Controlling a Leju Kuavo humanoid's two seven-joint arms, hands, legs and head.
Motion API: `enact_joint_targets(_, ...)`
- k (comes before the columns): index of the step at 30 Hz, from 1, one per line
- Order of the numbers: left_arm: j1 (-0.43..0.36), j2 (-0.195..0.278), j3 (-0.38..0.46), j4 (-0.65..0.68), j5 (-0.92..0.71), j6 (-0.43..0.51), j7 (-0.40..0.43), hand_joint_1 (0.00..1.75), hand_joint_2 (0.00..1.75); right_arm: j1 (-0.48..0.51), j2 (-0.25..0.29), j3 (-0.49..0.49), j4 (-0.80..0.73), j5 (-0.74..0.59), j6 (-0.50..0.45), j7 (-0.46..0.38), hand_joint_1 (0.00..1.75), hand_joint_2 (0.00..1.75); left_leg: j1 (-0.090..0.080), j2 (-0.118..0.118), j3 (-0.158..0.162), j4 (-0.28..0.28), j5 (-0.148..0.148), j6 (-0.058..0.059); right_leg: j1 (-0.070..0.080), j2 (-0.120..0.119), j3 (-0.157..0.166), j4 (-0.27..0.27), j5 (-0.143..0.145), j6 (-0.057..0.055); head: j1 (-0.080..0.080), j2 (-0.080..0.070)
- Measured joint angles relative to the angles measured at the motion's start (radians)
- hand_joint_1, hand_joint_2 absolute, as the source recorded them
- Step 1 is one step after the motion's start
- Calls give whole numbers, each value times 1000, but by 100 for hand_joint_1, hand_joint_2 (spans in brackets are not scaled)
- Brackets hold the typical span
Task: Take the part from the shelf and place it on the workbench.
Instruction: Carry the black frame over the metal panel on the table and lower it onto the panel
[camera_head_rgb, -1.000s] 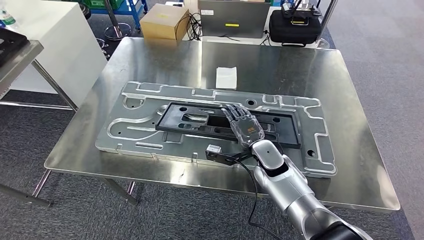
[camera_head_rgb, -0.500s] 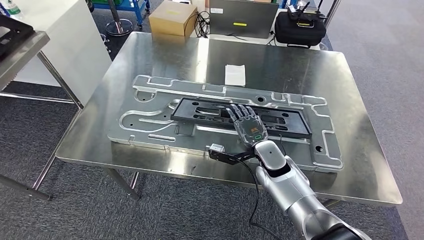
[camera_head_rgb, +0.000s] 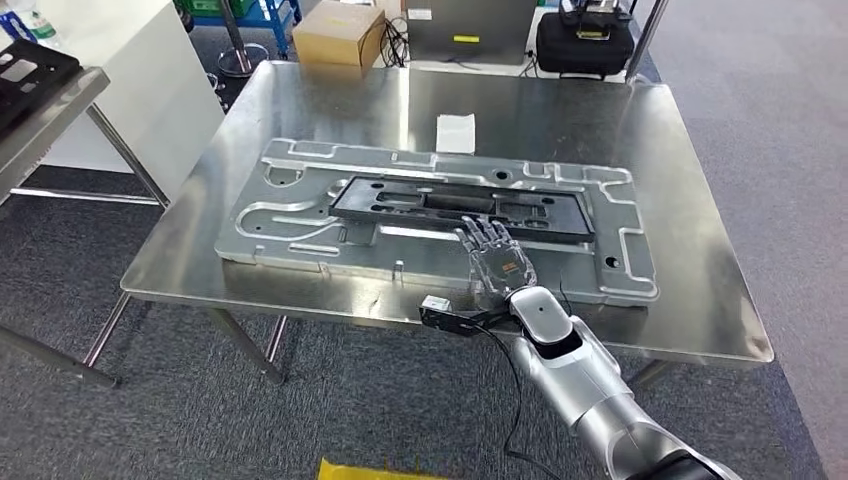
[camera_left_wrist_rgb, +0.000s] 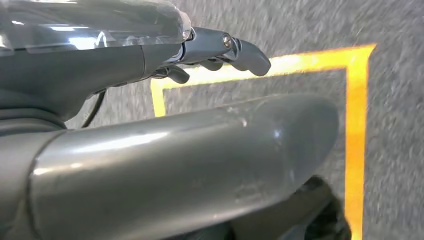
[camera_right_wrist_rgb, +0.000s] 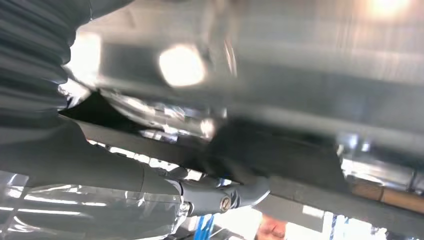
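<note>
The long black part (camera_head_rgb: 455, 205) lies flat in the recess of a large silver plate (camera_head_rgb: 300, 215) on the steel workbench (camera_head_rgb: 560, 110). My right hand (camera_head_rgb: 497, 262) hovers with its fingers spread over the plate's near strip, just short of the part, and holds nothing. The right wrist view is blurred, with the part (camera_right_wrist_rgb: 285, 160) a dark band past the thumb. My left hand (camera_left_wrist_rgb: 165, 125) hangs over grey carpet, its fingers (camera_left_wrist_rgb: 242, 52) loosely extended and nothing in them.
A white slip of paper (camera_head_rgb: 455, 132) lies on the bench behind the plate. Beyond the far edge stand a cardboard box (camera_head_rgb: 338, 32) and a black bag (camera_head_rgb: 585, 45). The shelf (camera_head_rgb: 50, 100) at left carries another black part (camera_head_rgb: 25, 65). Yellow tape (camera_left_wrist_rgb: 355, 125) marks the floor.
The whole picture has shifted, so the camera has moved. My right hand has come off the black part and drawn back toward the plate's near edge. The part stays in place.
</note>
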Motion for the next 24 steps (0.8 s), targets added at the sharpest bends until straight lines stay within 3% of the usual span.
enact_joint_targets(1,0,0,0,0,0,0,0,0,0,5,3,0,3,4,-2,0,0,175,1,0,-12,66,-35,-4,0,-1,-19,3,12,0,-1,0)
enact_joint_targets(3,0,-1,0,0,0,-1,0,0,0,8,10,0,8,10,-6,1,0,175,3,0,-8,138,-39,-10,0,-1,-51,11,30,2,-1,0)
enact_joint_targets(8,0,-2,0,0,1,-1,0,0,0,8,15,0,11,14,-8,1,0,175,5,0,22,128,-3,-12,0,-1,-70,17,40,5,-1,0)
enact_joint_targets(9,0,-2,0,0,1,-1,0,0,0,7,17,0,12,16,-9,1,0,175,5,1,43,103,11,-12,-1,-1,-76,20,43,6,-1,0)
enact_joint_targets(10,-1,-2,0,0,0,-2,-1,0,0,6,26,2,22,25,-15,2,0,175,4,0,97,27,12,-7,0,-1,-87,29,51,14,-1,0)
enact_joint_targets(12,-4,-2,0,0,0,-3,-1,0,0,12,48,11,52,43,-28,3,0,175,0,-1,189,-113,10,10,1,-1,-107,42,74,34,-1,0)
enact_joint_targets(13,-6,-3,0,0,0,-4,-2,0,0,18,58,16,68,52,-36,4,0,175,-1,0,217,-166,5,23,0,0,-115,49,79,46,-2,0)
enact_joint_targets(14,-6,-4,0,1,0,-4,-2,0,0,26,63,19,78,55,-39,4,0,175,0,2,208,-168,17,33,-2,2,-123,59,63,52,-2,0)
enact_joint_targets(16,-6,-6,0,1,0,-4,-1,0,0,33,68,24,93,58,-44,4,0,175,2,6,182,-171,45,47,-7,5,-153,136,-25,62,2,0)
enact_joint_targets(18,-6,-6,0,1,0,-4,-1,0,0,37,72,27,106,59,-45,4,0,175,1,7,146,-169,71,51,-8,6,-187,263,-117,70,4,0)
enact_joint_targets(19,-5,-6,0,1,0,-4,-1,0,0,39,73,29,112,59,-45,4,0,175,1,7,128,-168,83,50,-8,6,-192,313,-130,73,4,0)
enact_joint_targets(20,-4,-6,0,1,0,-4,-1,0,0,42,74,30,118,59,-45,4,0,175,1,7,111,-166,94,49,-8,6,-184,334,-121,73,4,0)
enact_joint_targets(21,-3,-6,0,1,0,-4,-1,0,0,43,75,32,123,60,-45,4,0,175,1,7,94,-162,104,46,-8,6,-158,322,-95,72,4,0)
enact_joint_targets(22,-3,-6,0,1,0,-4,-1,0,0,43,76,33,127,60,-45,4,0,175,1,7,78,-159,114,43,-8,6,-115,275,-69,69,4,0)
enact_joint_targets(24,-3,-7,0,1,1,-4,-1,0,0,40,82,35,132,61,-46,3,0,175,-1,7,56,-151,129,34,-4,7,-7,128,-62,58,4,0)
